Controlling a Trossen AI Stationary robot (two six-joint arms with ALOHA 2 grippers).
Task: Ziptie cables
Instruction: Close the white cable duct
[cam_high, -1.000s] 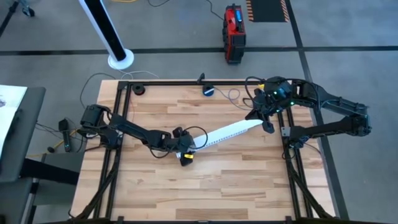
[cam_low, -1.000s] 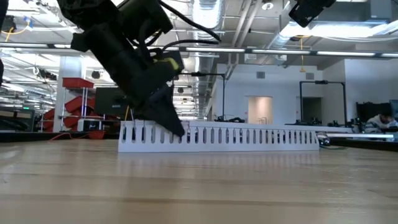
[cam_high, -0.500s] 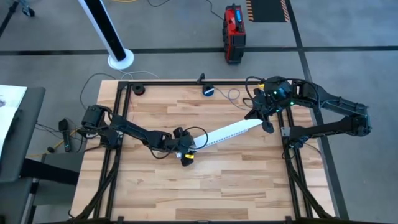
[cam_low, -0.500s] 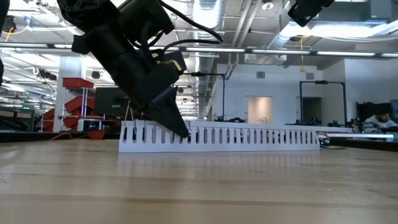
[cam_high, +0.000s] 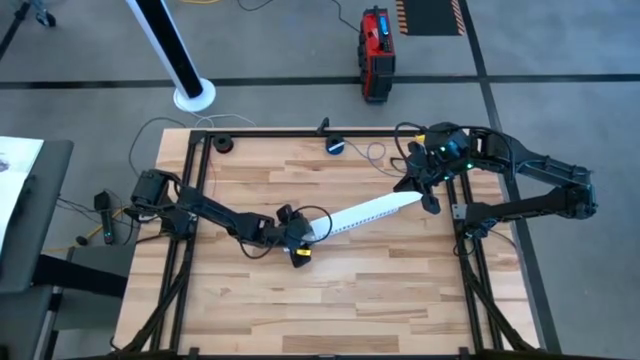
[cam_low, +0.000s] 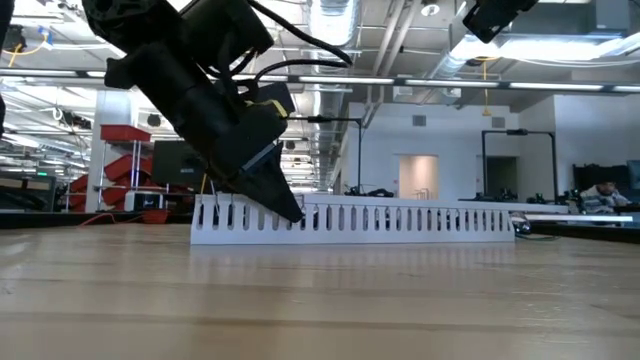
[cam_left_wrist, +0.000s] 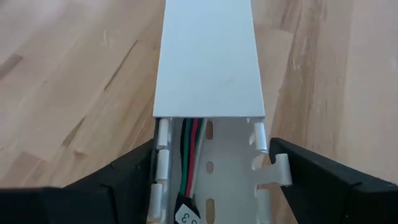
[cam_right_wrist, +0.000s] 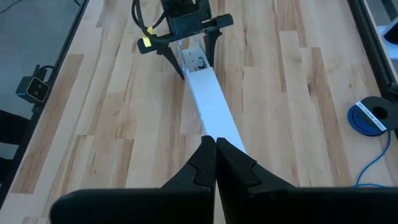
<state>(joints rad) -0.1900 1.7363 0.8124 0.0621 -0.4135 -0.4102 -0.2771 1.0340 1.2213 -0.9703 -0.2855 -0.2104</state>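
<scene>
A long white slotted duct (cam_high: 365, 213) lies slantwise across the table's middle. A flat cover (cam_left_wrist: 208, 59) closes most of it. At its uncovered left end, black, green, red and white cables (cam_left_wrist: 191, 149) lie inside. My left gripper (cam_left_wrist: 211, 186) is open, one finger on either side of that end, tips near the table (cam_low: 295, 212). My right gripper (cam_right_wrist: 215, 144) is shut and stands over the duct's right end (cam_high: 412, 198). The low view shows no fingers at that end (cam_low: 510, 222), so it hangs clear. My left gripper straddles the duct's uncovered left end, slanting down from the table's left and pointing along the duct. One finger (cam_left_wrist: 124, 180) stands close by one slotted wall (cam_left_wrist: 160, 168), the other (cam_left_wrist: 329, 183) by the opposite wall (cam_left_wrist: 280, 171). I cannot tell whether they touch.
A small round blue-black device (cam_high: 336, 146) with a pale cord sits at the table's far edge, also seen in the right wrist view (cam_right_wrist: 368, 118). A black knob (cam_high: 222, 144) stands at the far left corner. Bare wood lies all along the near side (cam_high: 330, 300).
My left gripper has crept a little along the duct toward the table's right and dipped slightly, still open. The duct and my right gripper have stayed where they were.
</scene>
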